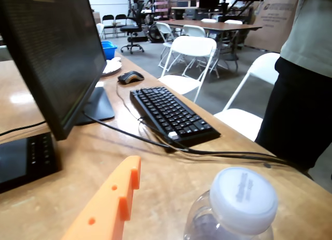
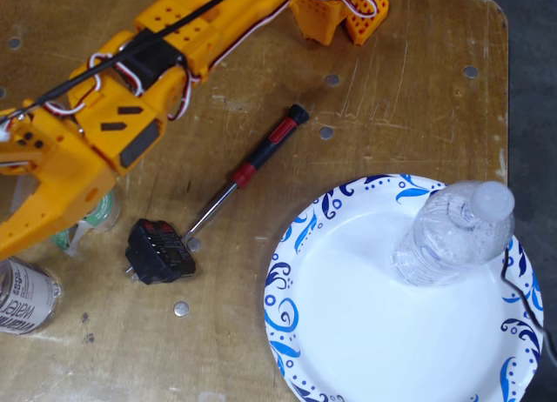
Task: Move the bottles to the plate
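Only one bottle (image 2: 452, 232) near plate (image 2: 348, 332) rim

The fixed view's left edge crops the "water" bottle (image 2: 24, 296); the plate (image 2: 287, 319) runs off the bottom.

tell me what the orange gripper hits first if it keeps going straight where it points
Probably the clear ribbed bottle with the whitish water label, just ahead of the gripper in the fixed view. Depth is unclear, so it might slip past.
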Motion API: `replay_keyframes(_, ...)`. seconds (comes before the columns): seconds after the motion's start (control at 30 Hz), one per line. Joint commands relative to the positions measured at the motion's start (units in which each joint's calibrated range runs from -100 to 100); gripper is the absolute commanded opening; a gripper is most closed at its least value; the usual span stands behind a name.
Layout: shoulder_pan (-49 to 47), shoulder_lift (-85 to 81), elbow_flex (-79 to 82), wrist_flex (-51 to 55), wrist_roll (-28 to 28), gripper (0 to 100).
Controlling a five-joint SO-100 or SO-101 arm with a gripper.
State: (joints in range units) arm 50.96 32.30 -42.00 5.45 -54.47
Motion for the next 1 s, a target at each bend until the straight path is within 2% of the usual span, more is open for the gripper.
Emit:
replay_keyframes(0.0,4.3,6.4,-13.6,-0.6,0.4,41)
replay_keyframes(0.3,8.9,16.1,-24.5,-0.6,0.1,41)
replay_keyframes(0.97,1.6,20.1,-24.5,-1.4,-1.7,41)
